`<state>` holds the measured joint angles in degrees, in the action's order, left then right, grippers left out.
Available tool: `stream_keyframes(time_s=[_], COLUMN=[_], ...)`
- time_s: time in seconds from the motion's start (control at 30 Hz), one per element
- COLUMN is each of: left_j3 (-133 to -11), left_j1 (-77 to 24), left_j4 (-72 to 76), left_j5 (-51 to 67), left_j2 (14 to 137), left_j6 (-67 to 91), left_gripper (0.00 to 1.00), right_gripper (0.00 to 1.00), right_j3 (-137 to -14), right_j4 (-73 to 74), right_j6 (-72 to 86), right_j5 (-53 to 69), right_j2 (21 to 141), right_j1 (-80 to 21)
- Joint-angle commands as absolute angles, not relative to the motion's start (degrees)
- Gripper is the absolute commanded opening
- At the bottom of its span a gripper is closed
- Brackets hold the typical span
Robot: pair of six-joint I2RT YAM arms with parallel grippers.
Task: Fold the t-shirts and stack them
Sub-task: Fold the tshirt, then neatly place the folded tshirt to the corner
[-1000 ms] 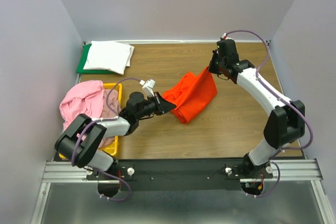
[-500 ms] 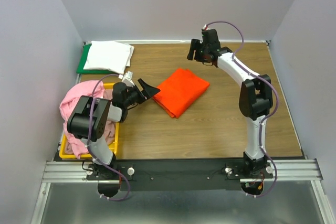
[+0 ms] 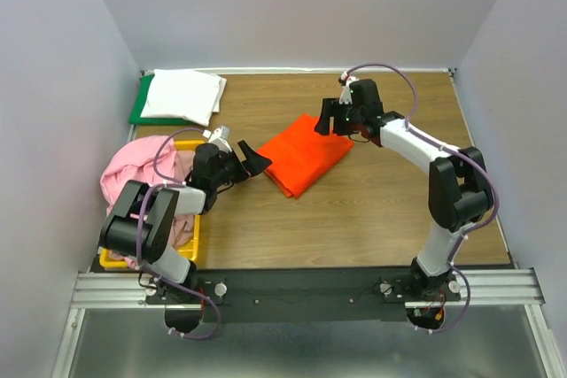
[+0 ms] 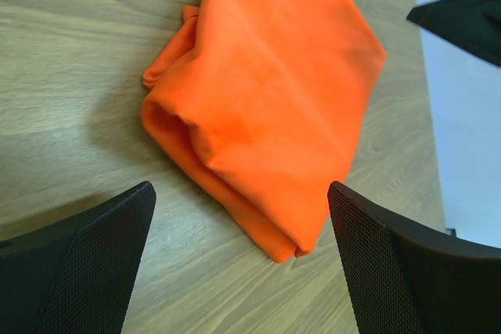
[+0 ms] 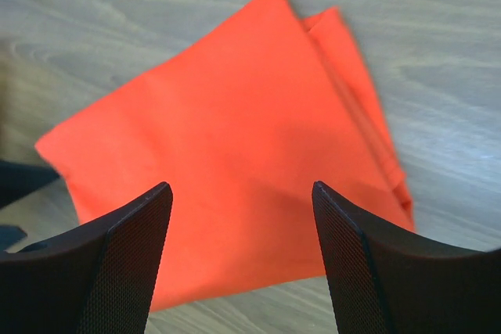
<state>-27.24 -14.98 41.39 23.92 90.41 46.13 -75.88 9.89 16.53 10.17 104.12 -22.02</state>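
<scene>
Since half a second ago the right gripper [image 3: 335, 121] has been coming back from the far side of the worktop [image 3: 381, 210] and is now hanging over the far right edge of the orange t-shirt [image 3: 304, 153], while the shirt itself is staying where it was. In the top view this folded orange t-shirt is lying flat near the middle of the worktop, between the two grippers. The left gripper [image 3: 255, 158] is pointing at its near left corner, just beside the cloth. At the far left corner a folded white t-shirt [image 3: 183, 95] is resting on the green board [image 3: 141, 105]. Nearer the arms, a light pink t-shirt [image 3: 133, 171] is spilling over the yellow bin [image 3: 196, 153], and a duller pink cloth is showing beside it. The left wrist camera is looking down on the orange t-shirt from just short of its thick folded edge. Its fingers [image 4: 86, 263] are standing wide apart and gripping nothing, with bare wood between them and the cloth. The right wrist camera is looking across the smooth top of the orange t-shirt. Its fingers [image 5: 125, 263] are likewise spread wide, empty, framing the cloth without touching it
</scene>
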Motion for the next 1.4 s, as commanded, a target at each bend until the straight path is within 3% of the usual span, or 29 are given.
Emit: stream_keyframes(time_s=[0.0,0.2,0.5,1.23,1.33,1.37], left_j3=[-25.75,-26.72,-30.84,-37.53,-38.49,-38.76], left_j1=[-16.17,-20.12,-23.91,-29.71,-30.23,-30.23], left_j4=[35.07,32.34,32.34,37.88,38.15,38.14], left_j5=[16.70,16.17,16.61,17.84,16.88,16.61], left_j2=[86.05,86.39,92.10,106.34,107.14,107.40], left_j6=[43.07,42.89,42.72,48.95,49.13,49.22], left_gripper=[0.98,0.98,0.98,0.98,0.92,0.84], right_gripper=[0.78,0.77,0.77,0.77,0.77,0.77], right_j3=[-71.64,-68.83,-63.99,-52.48,-51.24,-50.63], right_j4=[4.75,1.68,0.97,-2.55,-3.43,-3.60], right_j6=[14.41,15.20,17.84,22.85,23.20,23.29], right_j5=[15.81,21.09,18.81,20.21,21.00,21.18], right_j2=[103.09,106.34,108.10,104.41,103.89,103.71], right_j1=[-22.76,-22.76,-22.76,-22.76,-22.85,-22.85])
